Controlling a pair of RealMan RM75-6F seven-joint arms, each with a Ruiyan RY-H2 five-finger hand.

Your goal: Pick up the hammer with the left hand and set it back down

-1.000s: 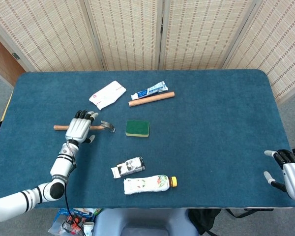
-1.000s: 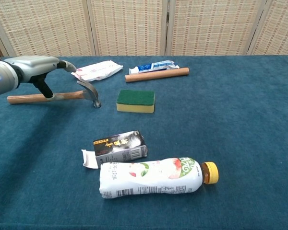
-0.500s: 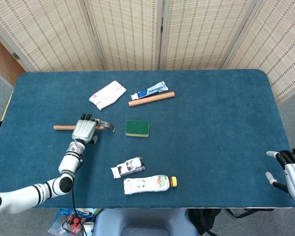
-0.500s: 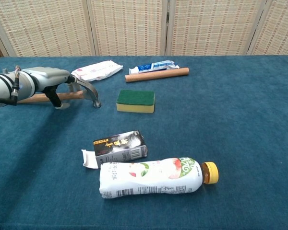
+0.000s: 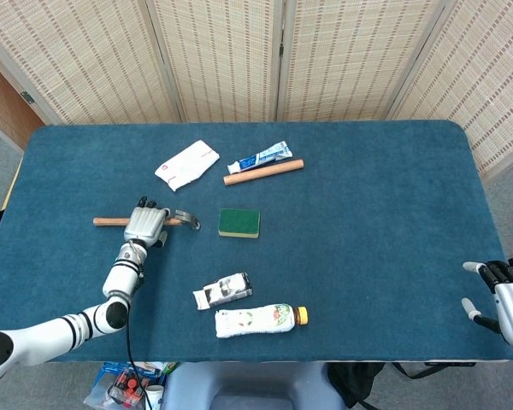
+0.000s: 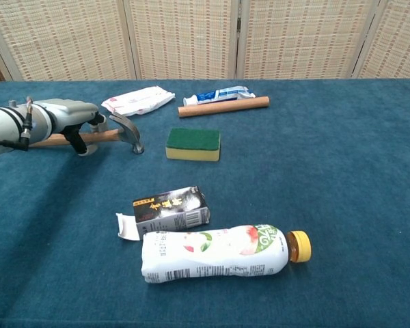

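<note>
Light: bright, even, diffuse from above in both views.
Shadows: soft and faint under the bottle (image 6: 215,251) and sponge (image 6: 193,144).
Glare: none obvious.
Sharpness: both views crisp; far screens slightly softer.

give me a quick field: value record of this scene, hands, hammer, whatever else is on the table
left hand: down over the hammer handle, fingers curled around it
hammer: lying on the table, metal head toward the sponge
right hand: at the table's near right corner, fingers apart, holding nothing
sponge: green over yellow, right of the hammer head
bottle: on its side, yellow cap
small box: flap open, just behind the bottle
wooden rod: in front of the toothpaste tube
white packet: far left
table: blue cloth
</note>
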